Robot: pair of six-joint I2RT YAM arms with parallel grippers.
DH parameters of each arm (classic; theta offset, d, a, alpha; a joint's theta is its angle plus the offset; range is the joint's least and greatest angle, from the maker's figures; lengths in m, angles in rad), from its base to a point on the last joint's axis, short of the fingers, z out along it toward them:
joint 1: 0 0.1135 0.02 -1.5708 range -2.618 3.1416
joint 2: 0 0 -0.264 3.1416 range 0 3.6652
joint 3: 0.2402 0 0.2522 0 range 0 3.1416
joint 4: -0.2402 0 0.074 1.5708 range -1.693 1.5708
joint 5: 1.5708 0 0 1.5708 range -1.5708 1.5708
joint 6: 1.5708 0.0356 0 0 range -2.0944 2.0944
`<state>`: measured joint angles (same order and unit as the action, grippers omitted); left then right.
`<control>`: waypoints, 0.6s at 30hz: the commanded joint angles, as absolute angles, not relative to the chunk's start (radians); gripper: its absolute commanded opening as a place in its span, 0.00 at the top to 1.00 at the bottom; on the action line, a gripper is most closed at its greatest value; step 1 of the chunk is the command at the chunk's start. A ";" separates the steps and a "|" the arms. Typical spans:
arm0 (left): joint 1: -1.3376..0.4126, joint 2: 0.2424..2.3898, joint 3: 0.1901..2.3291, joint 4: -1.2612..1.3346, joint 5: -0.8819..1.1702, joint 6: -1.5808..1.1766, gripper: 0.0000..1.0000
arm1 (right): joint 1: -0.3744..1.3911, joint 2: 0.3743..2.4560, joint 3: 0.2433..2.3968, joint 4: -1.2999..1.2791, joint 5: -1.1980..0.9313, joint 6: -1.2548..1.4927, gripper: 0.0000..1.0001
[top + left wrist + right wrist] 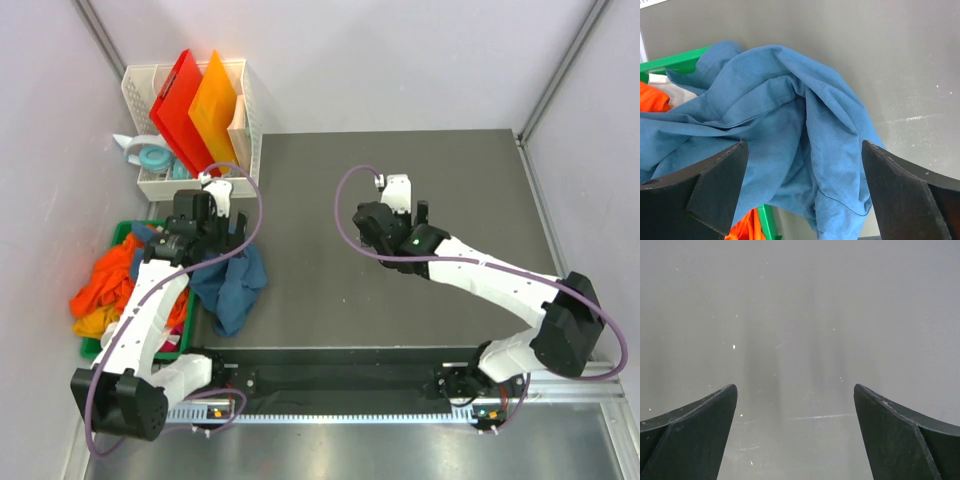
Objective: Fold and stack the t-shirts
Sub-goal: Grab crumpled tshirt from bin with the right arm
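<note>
Flat dark grey matte table [480, 180], pale specks and faint scuff lines across its top, crumpled teal-blue soft fabric t-shirt [235, 290] draped over the green plastic crate [680, 59] rim, its lower folds lying on the table just right of that crate

Both arms reach forward, the left gripper [802, 150] and right gripper [795, 390] each with jaws wide apart.

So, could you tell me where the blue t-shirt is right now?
In the top view the blue t-shirt lies on the left, draped from the green bin onto the table, beneath the left claw.
</note>
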<state>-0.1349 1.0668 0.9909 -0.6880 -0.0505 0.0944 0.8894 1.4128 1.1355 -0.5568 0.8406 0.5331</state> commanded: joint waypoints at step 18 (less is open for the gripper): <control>0.112 1.147 1.018 -0.569 -0.071 0.046 0.01 | 0.943 1.419 1.112 -0.488 0.658 0.430 0.00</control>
<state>0.0265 1.1072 0.9909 -0.6228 -0.1421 0.0502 0.9142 1.3968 1.0927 -0.5259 0.7277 0.4686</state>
